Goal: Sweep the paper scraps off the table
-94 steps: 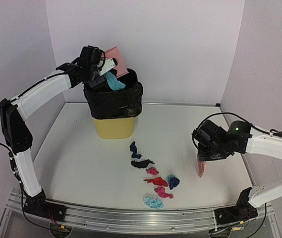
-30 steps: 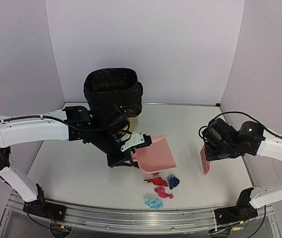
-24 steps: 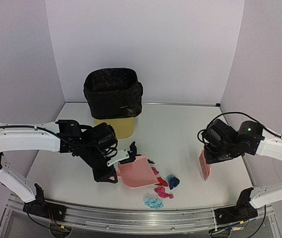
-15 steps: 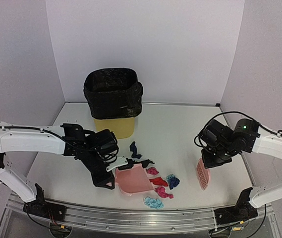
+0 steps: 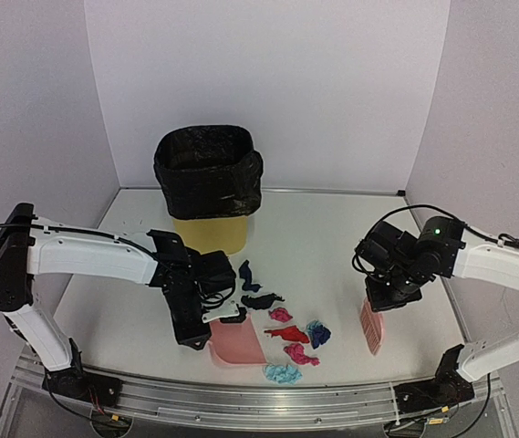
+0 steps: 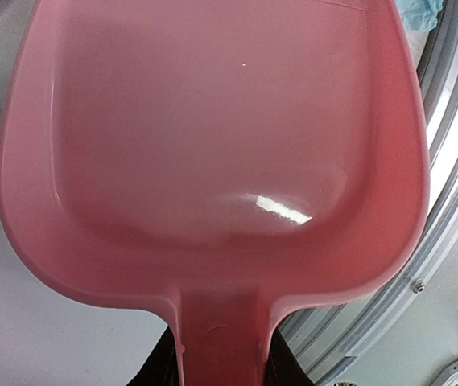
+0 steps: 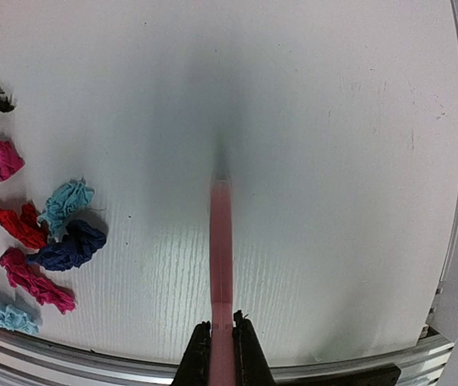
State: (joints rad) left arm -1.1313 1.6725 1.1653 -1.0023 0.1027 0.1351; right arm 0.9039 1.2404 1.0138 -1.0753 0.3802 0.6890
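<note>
While the left gripper (image 5: 209, 321) pinches the dustpan (image 5: 238, 344) by its handle, low at the table's (image 5: 131, 301) front, the scraps (image 5: 288, 334) lie just beside the dustpan's right edge. The right gripper (image 5: 375, 299), clamped on the brush (image 5: 371, 327), holds it bristles-down, with the scraps apart on its left.

Pink dustpan (image 5: 238, 344) lies low at front-centre, handle twd back-left, scoop opening twd the right; inside is smooth and glossy in left wrist view (image 6: 212, 161). Pink hand brush (image 5: 371, 327) hangs upright on the right, bristles down, well apart from dustpan. Yellow bin (image 5: 209, 236) w/ black bag liner (image 5: 209, 169) folded over its rim stands at back-left.
</note>
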